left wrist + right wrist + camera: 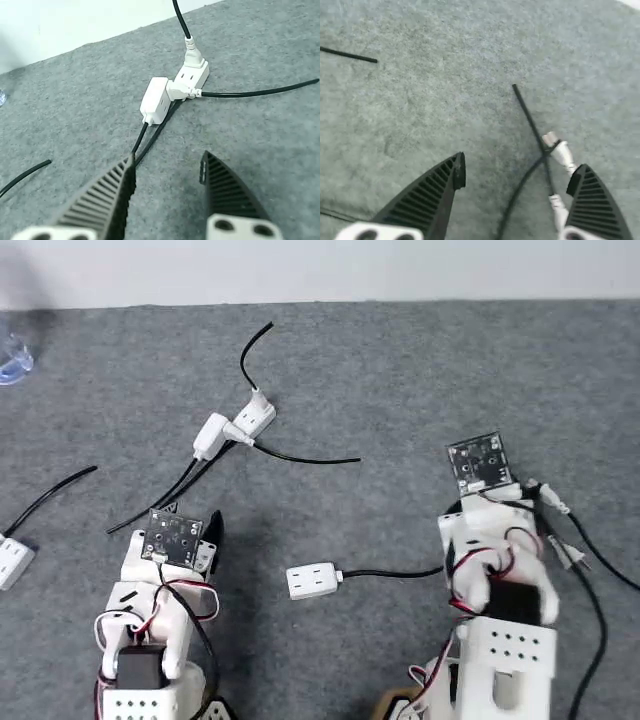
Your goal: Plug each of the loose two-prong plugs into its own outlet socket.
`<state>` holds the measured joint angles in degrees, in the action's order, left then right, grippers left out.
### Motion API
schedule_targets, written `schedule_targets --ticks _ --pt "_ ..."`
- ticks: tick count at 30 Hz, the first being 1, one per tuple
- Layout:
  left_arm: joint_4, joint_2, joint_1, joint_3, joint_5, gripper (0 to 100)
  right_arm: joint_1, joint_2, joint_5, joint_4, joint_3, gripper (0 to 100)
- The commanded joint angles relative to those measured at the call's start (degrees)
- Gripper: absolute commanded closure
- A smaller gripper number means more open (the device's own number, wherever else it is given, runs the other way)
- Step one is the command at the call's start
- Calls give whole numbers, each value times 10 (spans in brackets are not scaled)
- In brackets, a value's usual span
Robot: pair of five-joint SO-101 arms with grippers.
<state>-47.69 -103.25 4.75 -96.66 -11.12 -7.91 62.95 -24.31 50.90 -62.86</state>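
Two-prong plugs [561,151] lie loose on the table just right of my right pincer [520,167], which is spread wide and grasping nothing, so I judge that arm the nearer one. The plug farther out lies slantwise, prongs towards the far left. My left pincer [168,159], also released, faces the joined outlets [172,90] farther off, while a free outlet socket [310,580] sits between the arms.
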Motion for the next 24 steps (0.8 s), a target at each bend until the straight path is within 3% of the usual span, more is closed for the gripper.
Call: schedule_targets --ticks 1,7,13,24 --pt "10 -8 1 2 5 802 -41 3 -56 76 99 671" --pt "10 -7 -1 2 4 802 -142 -4 -182 140 137 671" --pt "2 -6 -18 2 -15 802 -234 -118 -306 198 140 671" --pt "-3 -6 -26 2 -15 802 -246 -301 -281 221 84 671"
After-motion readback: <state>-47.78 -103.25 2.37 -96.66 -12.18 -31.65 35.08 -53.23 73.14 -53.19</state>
